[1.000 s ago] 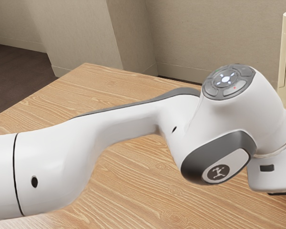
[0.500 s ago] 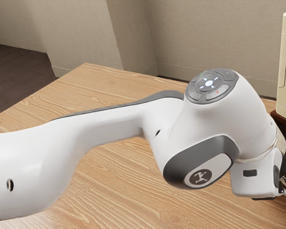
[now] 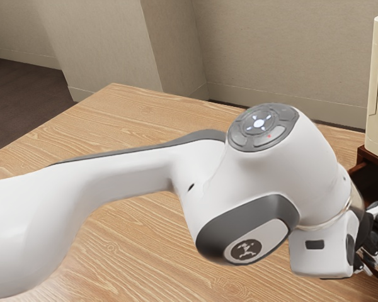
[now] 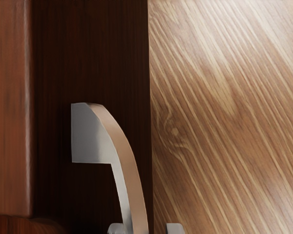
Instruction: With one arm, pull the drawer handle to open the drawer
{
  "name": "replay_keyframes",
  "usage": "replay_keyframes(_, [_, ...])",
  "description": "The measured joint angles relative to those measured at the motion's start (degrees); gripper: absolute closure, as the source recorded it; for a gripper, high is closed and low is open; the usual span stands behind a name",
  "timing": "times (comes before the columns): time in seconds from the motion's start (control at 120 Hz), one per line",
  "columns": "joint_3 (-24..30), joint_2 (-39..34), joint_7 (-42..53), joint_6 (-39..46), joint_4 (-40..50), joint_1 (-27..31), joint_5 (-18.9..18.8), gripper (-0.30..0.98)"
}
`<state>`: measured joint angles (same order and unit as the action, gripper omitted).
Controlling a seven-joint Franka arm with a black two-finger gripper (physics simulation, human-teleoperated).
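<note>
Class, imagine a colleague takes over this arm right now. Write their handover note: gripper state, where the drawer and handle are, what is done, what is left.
Gripper: open, with clear space between the handle and one fingertip.
Handle: curved, on the dark wooden drawer front, its near stretch running between the fingertips.
Cabinet: on the wood-grain table.
Done: the fingers straddle the handle.
Left: probably close on the handle, then pull it away from the cabinet. How far out the drawer stands, if at all, I can't tell; check first.
</note>
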<state>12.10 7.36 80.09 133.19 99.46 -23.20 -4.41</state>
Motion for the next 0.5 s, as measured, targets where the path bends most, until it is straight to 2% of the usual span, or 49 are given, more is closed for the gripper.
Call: replay_keyframes(0.5, [0.09,-5.23,-0.73,1.08,6.4,0.0,1.45,0.69])
